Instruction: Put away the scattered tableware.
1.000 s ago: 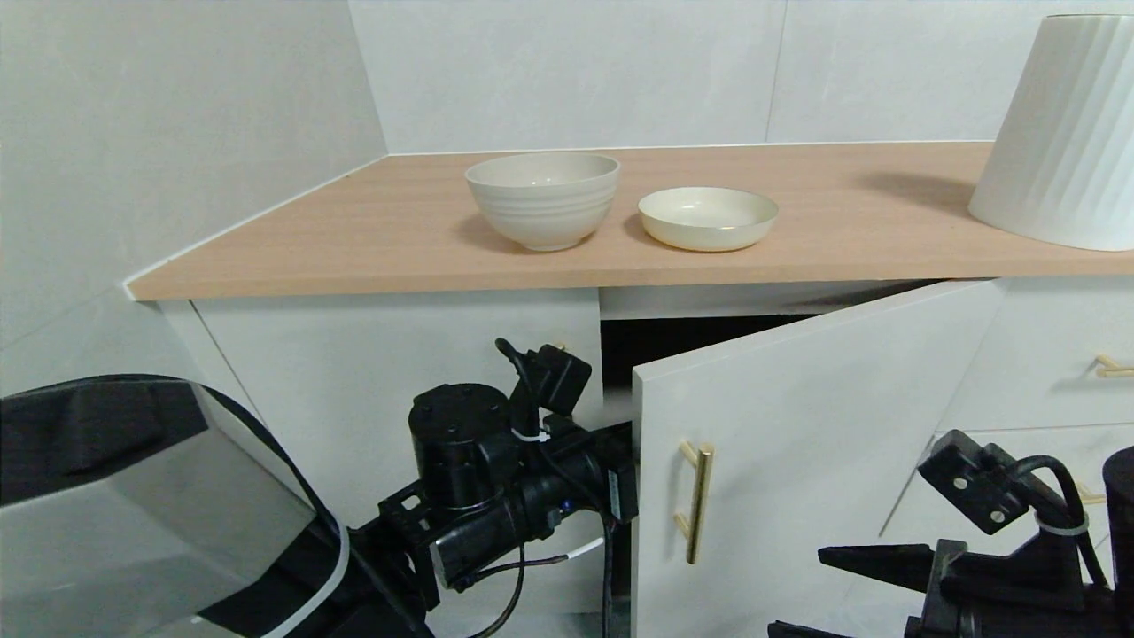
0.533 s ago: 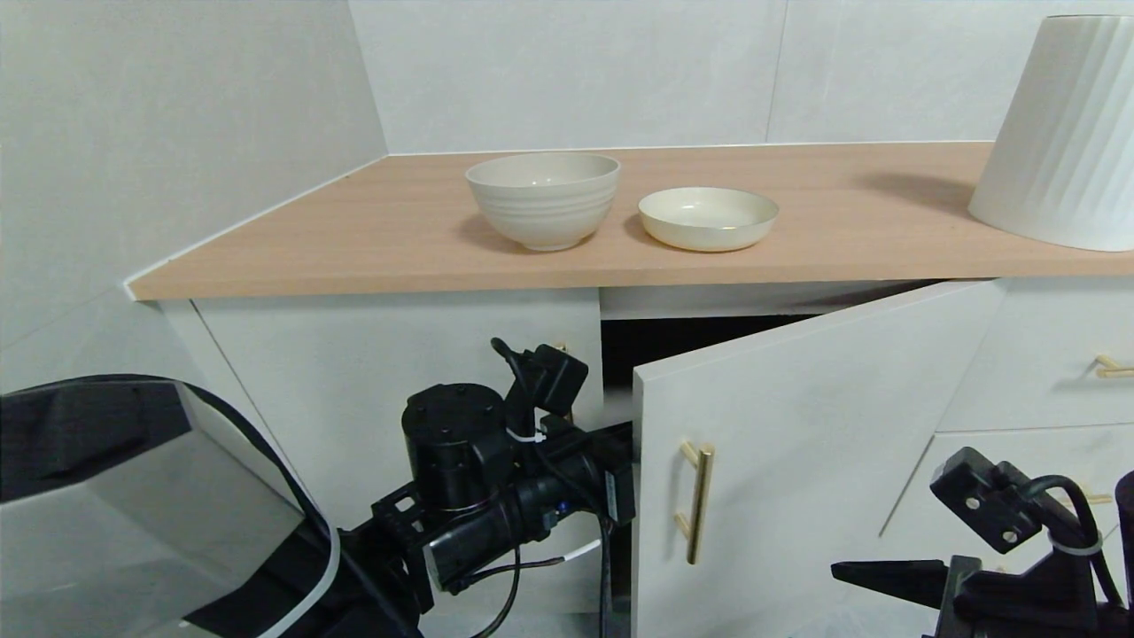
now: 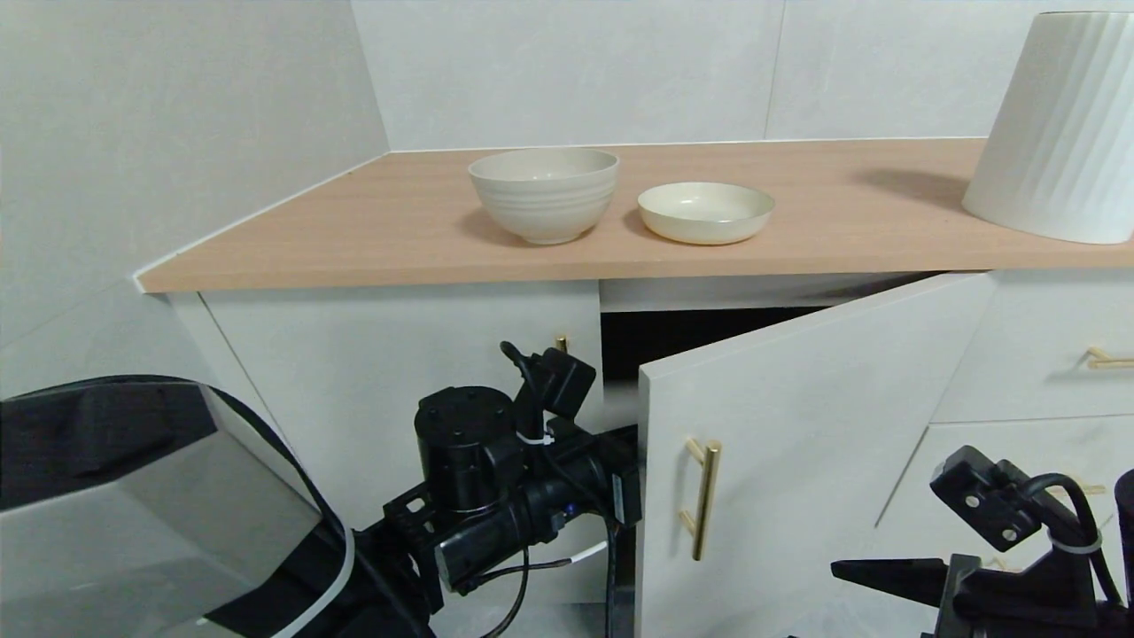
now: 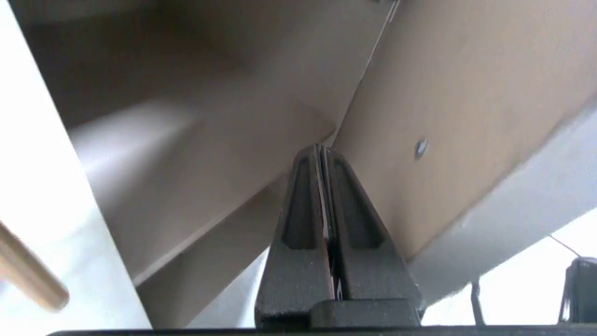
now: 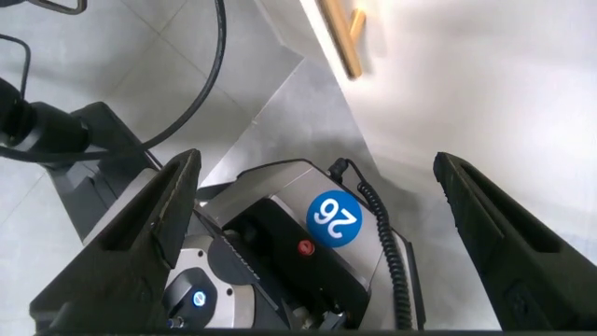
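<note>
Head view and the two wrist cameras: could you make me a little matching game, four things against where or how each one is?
Things:
1. ribbed bowl
2. cabinet door
3. left gripper
4. right gripper

Place or state:
A. open wide
B. swung ajar
C. on the countertop, beside the shallow dish
D. shut, with nothing between its fingers

Pairs: 1-C, 2-B, 3-D, 4-A

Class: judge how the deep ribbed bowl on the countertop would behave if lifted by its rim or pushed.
The deep ribbed bowl looks rigid and glazed, so probably stiff, slippery and breakable. Its narrow foot under a wide rim suggests a high push might tip it.
</note>
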Available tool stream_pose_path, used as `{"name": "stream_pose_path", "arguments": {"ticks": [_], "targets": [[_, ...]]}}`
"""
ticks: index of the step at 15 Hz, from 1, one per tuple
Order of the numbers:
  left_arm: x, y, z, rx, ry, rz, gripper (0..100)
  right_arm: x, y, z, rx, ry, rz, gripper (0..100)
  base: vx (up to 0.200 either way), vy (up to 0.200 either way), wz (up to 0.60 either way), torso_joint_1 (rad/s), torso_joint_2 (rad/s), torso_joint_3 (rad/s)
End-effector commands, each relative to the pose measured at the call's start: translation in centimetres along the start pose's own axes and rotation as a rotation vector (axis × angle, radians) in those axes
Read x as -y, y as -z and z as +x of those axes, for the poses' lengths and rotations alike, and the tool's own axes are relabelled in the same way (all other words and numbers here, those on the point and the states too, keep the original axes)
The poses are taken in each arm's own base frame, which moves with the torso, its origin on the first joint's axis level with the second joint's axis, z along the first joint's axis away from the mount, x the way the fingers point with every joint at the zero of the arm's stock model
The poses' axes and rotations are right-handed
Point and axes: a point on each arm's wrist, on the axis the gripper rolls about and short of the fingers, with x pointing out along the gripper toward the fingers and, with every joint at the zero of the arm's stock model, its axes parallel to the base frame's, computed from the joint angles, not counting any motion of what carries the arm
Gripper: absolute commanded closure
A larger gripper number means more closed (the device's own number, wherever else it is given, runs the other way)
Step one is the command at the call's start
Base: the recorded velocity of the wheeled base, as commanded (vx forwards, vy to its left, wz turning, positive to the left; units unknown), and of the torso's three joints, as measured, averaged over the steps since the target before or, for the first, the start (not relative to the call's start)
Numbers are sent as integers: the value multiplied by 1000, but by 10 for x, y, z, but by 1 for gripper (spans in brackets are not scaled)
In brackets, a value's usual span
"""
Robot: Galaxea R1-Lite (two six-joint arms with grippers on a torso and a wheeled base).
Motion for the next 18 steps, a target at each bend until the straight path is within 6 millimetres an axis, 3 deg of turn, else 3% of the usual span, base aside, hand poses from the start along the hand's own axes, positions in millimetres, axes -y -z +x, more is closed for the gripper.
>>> {"name": "stream_pose_path", "arguments": {"ticks": [1, 3, 13, 18], "targets": [[0, 1, 2, -2, 3, 0, 100, 0, 0, 0, -3, -1, -1, 0, -200, 0, 0, 2, -2, -2], [-1, 4, 4, -8, 3, -1, 100, 0, 1, 0, -4, 0, 0, 0, -200, 0, 0, -2, 0, 2], [-7, 7, 28, 16, 6, 3, 100, 1, 3, 2, -18, 2, 1, 0, 0, 0, 0, 0, 0, 0], [-8, 10, 32, 12, 4, 2, 100, 1, 3, 2, -19, 2, 1, 0, -200, 0, 0, 6, 2, 1]]}}
